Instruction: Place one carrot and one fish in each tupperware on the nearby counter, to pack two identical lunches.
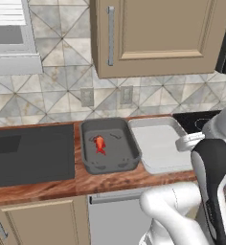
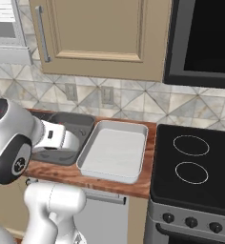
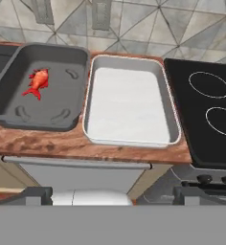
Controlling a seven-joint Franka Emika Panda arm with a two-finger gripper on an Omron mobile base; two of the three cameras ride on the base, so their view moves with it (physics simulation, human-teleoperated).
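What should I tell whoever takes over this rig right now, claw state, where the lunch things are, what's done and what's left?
Claw: open, holding nothing, drawn back in front of the counter.
Dark grey tupperware: holds the red fish, no carrot.
Light tupperware: beside it toward the stovetop, nothing in it.
Done: one fish packed.
Left: a carrot for the dark tray, a fish and a carrot for the light one. Both carrots and the second fish are out of these views, so find them first.
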